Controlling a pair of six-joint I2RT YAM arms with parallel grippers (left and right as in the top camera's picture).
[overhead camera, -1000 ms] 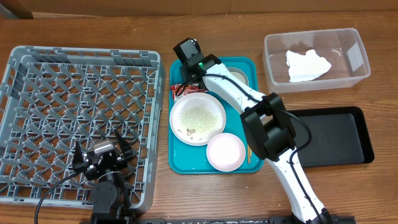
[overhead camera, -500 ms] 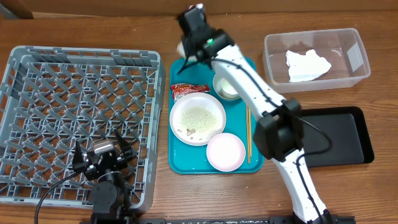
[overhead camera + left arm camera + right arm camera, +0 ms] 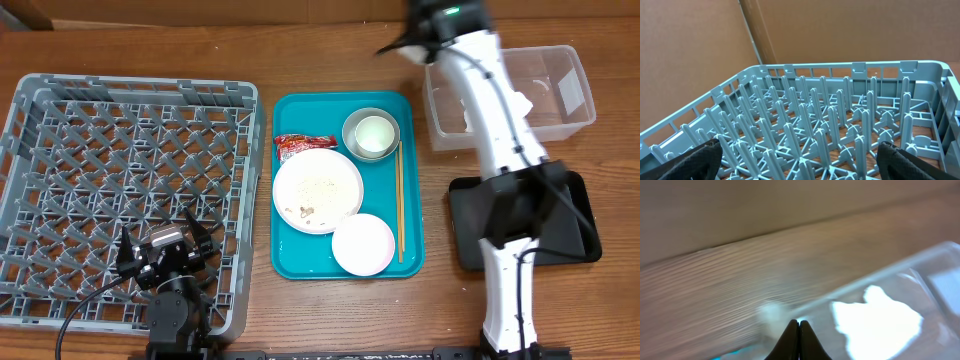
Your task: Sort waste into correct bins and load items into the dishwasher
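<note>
Right wrist view is mostly a smear, so take this loosely. The right pincer (image 3: 799, 327) has its two tips pressed together, clenched on something small and white. It hangs over bare worktop (image 3: 330, 50), just off the far-left corner of the clear tub (image 3: 565, 85). The napkin (image 3: 875, 324) shows as a white blob inside the tub. From overhead the white arm runs straight across the tub and hides part of it. The held thing shows as a small pale blur just left of the tips, and I can't tell what it is. The same arm also covers the left part of the black tray (image 3: 578, 215).

The left pincer (image 3: 800, 162) is spread wide, with only its dark finger ends poking in at the bottom corners of its view. It hangs over the inside of the rack (image 3: 130, 170). The rack's left side runs right to the frame border.

The teal tray (image 3: 300, 110) sits just beside the rack, with only a narrow gap to the tub.
- The wrapper (image 3: 300, 145) is against the plate's (image 3: 340, 205) far-left rim.
- Crumbs (image 3: 318, 185) are on the plate.
- The pale bowl (image 3: 363, 244) touches the plate's near side.
- The metal bowl (image 3: 350, 122) has something white in it, probably the cup (image 3: 373, 134).
- The chopsticks (image 3: 399, 205) lie along the right edge.

Open room: the strip of worktop along the far side, plus the narrow gap between the teal tray and the two bins.
</note>
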